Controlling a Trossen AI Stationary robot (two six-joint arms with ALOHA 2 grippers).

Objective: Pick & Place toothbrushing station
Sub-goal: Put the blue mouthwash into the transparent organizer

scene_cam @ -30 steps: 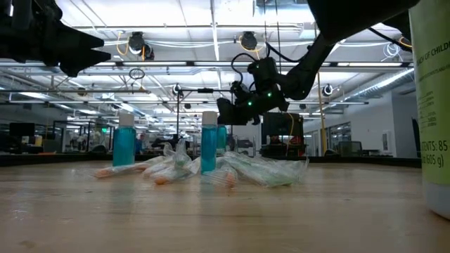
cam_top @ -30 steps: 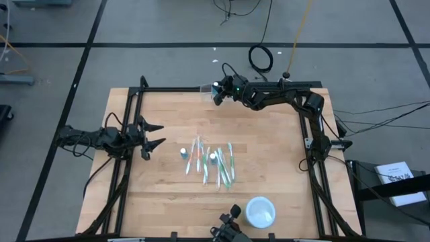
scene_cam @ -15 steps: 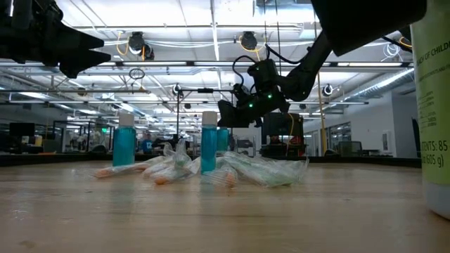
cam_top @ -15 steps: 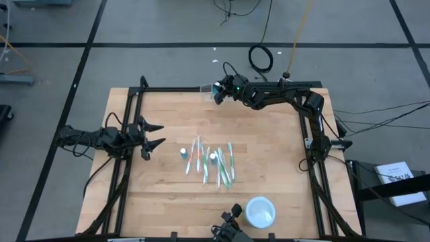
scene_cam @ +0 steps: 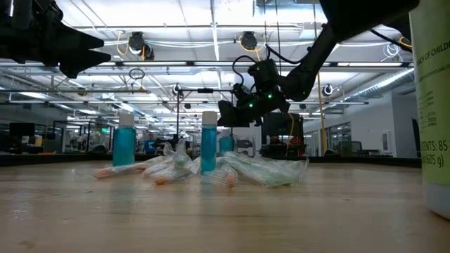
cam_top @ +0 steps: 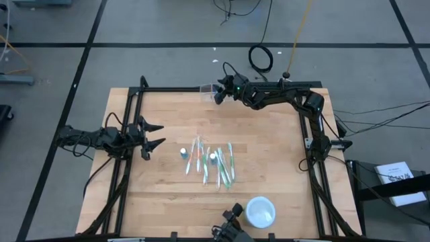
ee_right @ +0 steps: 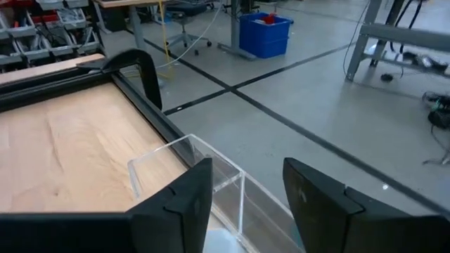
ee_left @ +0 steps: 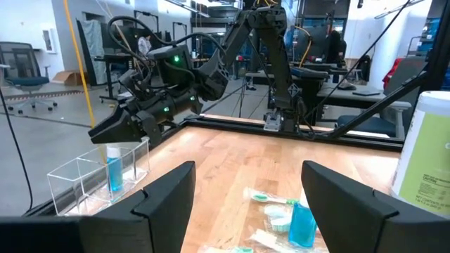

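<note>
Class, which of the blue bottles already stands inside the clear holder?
The blue bottle under the right gripper, in the clear holder at the table's edge; the others stand among the toothbrushes.

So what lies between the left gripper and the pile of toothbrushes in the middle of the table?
Bare wood only. In the high view nothing sits between the left gripper and the toothbrush pile; the first thing is a small blue tube at the pile's near edge.
</note>
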